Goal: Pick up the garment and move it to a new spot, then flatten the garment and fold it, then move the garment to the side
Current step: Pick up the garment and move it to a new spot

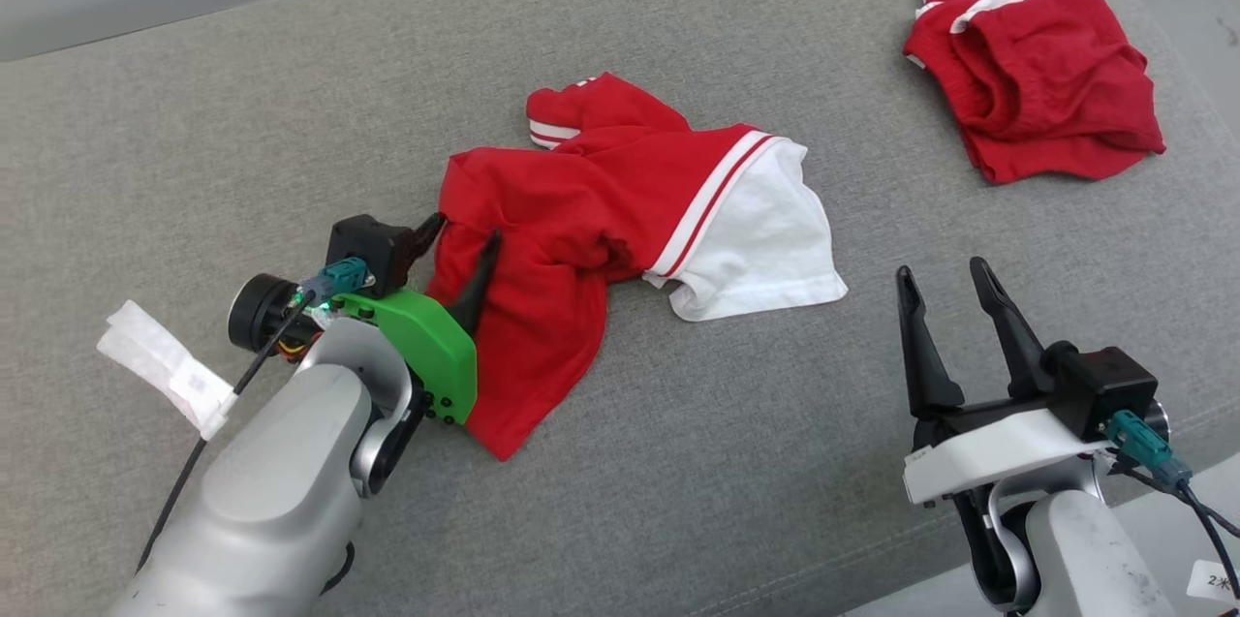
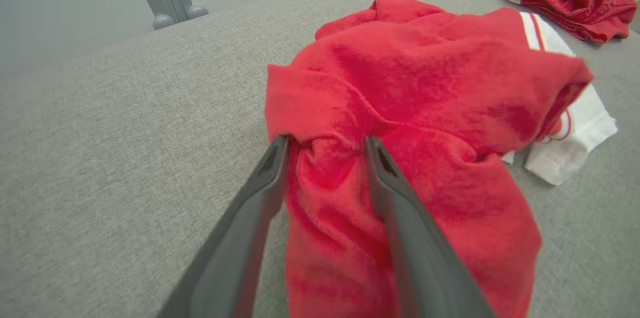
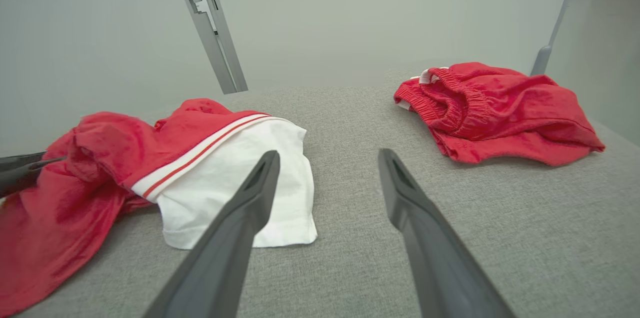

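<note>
The garment (image 1: 601, 210), a red shirt with a white sleeve and red-and-white stripes, lies crumpled in the middle of the grey fabric surface (image 1: 242, 113). My left gripper (image 1: 465, 231) is at its left edge. Its fingers stand apart on either side of a bunched red fold, seen close in the left wrist view (image 2: 327, 142), with the garment (image 2: 425, 83) spreading beyond. My right gripper (image 1: 942, 270) hovers open and empty to the right of the white sleeve, seen also in the right wrist view (image 3: 328, 154), where the garment (image 3: 100, 158) lies to the left.
A second red garment (image 1: 1037, 75) with a white waistband lies bunched at the far right (image 3: 500, 108). A white tag (image 1: 165, 365) hangs off my left arm's cable. The surface's front edge runs just below my right wrist. Grey metal posts (image 3: 210, 23) stand behind.
</note>
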`<state>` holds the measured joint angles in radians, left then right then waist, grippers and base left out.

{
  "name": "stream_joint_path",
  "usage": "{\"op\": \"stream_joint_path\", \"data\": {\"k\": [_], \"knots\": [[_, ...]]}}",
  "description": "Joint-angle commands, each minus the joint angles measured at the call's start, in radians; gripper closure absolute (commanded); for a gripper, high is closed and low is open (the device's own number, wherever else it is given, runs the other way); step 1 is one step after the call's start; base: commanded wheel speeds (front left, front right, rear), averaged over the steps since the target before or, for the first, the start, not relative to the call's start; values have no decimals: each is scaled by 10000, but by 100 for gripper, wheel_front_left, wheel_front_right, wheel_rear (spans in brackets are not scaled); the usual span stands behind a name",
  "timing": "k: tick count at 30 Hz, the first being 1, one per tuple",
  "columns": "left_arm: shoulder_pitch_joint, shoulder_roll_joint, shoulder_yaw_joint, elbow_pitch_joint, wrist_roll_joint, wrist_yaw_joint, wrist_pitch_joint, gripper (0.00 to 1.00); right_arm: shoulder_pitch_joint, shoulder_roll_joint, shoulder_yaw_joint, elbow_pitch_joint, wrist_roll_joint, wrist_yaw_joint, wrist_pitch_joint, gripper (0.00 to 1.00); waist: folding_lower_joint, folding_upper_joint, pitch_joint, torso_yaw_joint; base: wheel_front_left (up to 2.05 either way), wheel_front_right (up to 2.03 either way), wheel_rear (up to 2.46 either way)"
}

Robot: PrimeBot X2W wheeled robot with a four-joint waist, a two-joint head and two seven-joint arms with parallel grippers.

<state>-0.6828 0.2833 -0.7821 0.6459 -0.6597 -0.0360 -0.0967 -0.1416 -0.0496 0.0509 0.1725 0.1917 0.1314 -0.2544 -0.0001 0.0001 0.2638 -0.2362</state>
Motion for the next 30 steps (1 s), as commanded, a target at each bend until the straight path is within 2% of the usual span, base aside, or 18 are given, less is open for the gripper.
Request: {"op": "stream_joint_path", "data": {"k": [1,7,12,19,25,30], "knots": [[-70,-78,-12,74,128,28,-210,0,-87,-16,26,66,-15,-15,-53,0,1,-1,-179,256,0,0,0],[-27,-288,-24,61,180,-66,-956,0,-78,-19,45,178,-186,-15,-84,0,1,-1,-655,740,0,0,0],[599,-237,249,-400,16,236,-1397,0,67,-20,-118,214,-437,-15,-97,0,1,-1,-1299,1097,0,0,0],[2298,115,1105,-1731,34,1357,-1687,0,273,-19,-261,170,-793,-15,69,0,1,-1,-2122,1520,0,0,0],[4387,333,2490,-3539,440,2265,-1682,0,365,-19,-235,163,-1023,-15,173,0,1,-1,-2427,1762,0,0,0],[5874,40,3522,-4737,985,2550,-1683,0,453,-20,-155,311,-1024,-15,132,0,1,-1,-2553,1901,0,0,0]]}}
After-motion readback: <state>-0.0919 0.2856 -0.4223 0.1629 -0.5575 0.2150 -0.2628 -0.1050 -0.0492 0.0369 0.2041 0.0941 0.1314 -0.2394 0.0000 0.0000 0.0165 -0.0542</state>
